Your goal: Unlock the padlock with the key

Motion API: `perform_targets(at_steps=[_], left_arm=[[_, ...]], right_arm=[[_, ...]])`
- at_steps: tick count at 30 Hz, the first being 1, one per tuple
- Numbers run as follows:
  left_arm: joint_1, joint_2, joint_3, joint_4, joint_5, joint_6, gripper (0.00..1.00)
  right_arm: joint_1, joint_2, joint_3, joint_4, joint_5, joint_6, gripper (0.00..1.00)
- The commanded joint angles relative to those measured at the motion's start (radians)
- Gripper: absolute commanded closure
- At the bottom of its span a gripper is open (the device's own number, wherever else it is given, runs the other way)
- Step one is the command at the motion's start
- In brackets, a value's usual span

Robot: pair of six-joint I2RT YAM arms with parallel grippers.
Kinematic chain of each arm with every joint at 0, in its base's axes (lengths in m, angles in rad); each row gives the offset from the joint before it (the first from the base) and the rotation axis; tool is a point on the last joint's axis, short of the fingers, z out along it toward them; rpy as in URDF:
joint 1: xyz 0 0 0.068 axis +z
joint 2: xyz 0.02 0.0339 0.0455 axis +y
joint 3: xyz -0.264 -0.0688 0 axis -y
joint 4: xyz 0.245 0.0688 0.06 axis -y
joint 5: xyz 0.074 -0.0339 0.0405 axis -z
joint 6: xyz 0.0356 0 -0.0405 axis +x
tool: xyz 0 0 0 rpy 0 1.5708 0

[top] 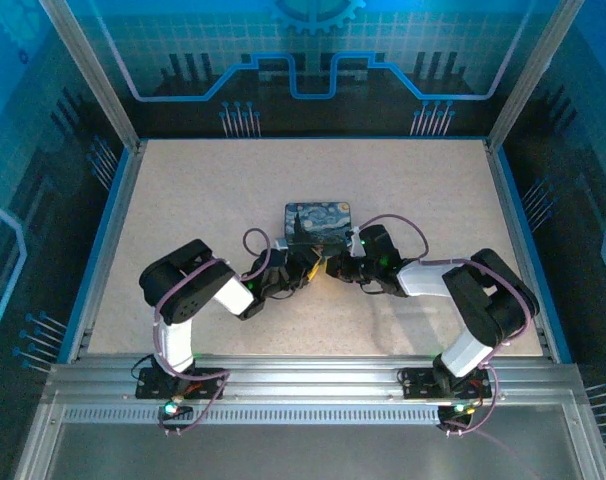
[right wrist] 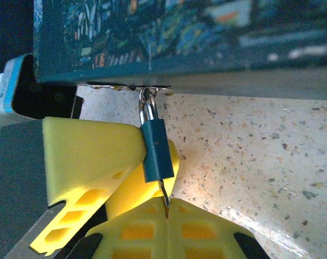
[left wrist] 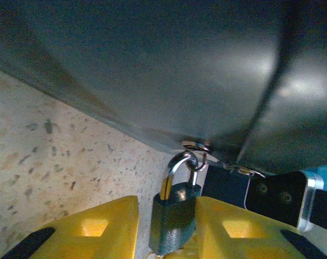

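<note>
The small teal metal padlock (left wrist: 172, 215) hung from the dark blue painted tin (left wrist: 152, 70), between the partly open fingers (left wrist: 99, 226) of the left gripper (left wrist: 168, 218). The right gripper (right wrist: 167, 209), closed, pinched the slim metal key (right wrist: 164, 193) at the padlock's base.

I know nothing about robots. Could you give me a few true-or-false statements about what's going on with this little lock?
1. The padlock hangs from a clasp on the painted tin. True.
2. The right hand is empty. False: it is shut on the key.
3. The key points up at the padlock's underside. True.
4. The left hand sits far from the padlock. False: its yellow fingers flank the lock's body.
</note>
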Motion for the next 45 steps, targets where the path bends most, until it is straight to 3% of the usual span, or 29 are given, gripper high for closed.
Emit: perform_targets(at_steps=[1, 5, 8, 13, 18, 25, 32, 34, 41, 45], left_arm=[[-0.01, 0.021, 0.017, 0.019, -0.02, 0.009, 0.7], [-0.009, 0.014, 0.017, 0.017, -0.03, 0.018, 0.76], [-0.009, -0.012, 0.015, -0.012, -0.035, 0.04, 0.81], [-0.009, -0.066, 0.011, -0.066, -0.044, 0.076, 0.99], [-0.01, -0.076, 0.016, -0.077, -0.039, 0.081, 1.0], [-0.01, -0.09, 0.01, -0.073, -0.038, 0.076, 1.0], [-0.01, -0.104, 0.013, -0.081, -0.033, 0.057, 1.0], [-0.012, -0.105, 0.01, -0.084, -0.032, 0.038, 1.0], [-0.011, -0.123, 0.008, -0.105, -0.026, -0.001, 1.0], [-0.012, -0.135, 0.009, -0.101, -0.025, -0.017, 1.0]], right_arm=[[0.022, -0.026, 0.024, 0.001, -0.032, 0.01, 1.0], [0.022, -0.031, 0.022, 0.009, -0.037, 0.017, 1.0], [0.02, -0.05, 0.012, 0.018, -0.031, 0.013, 0.94], [0.016, -0.126, -0.015, -0.036, 0.017, -0.05, 0.71], [0.005, -0.249, -0.034, -0.164, 0.095, -0.188, 0.53], [0.022, -0.48, 0.027, -0.364, 0.237, -0.606, 0.3], [0.145, -0.656, -0.056, -0.263, 0.303, -1.264, 0.29], [0.182, -0.675, -0.09, -0.253, 0.352, -1.435, 0.23], [0.253, -0.621, -0.128, -0.285, 0.587, -1.696, 0.23], [0.271, -0.567, -0.144, -0.245, 0.646, -1.734, 0.23]])
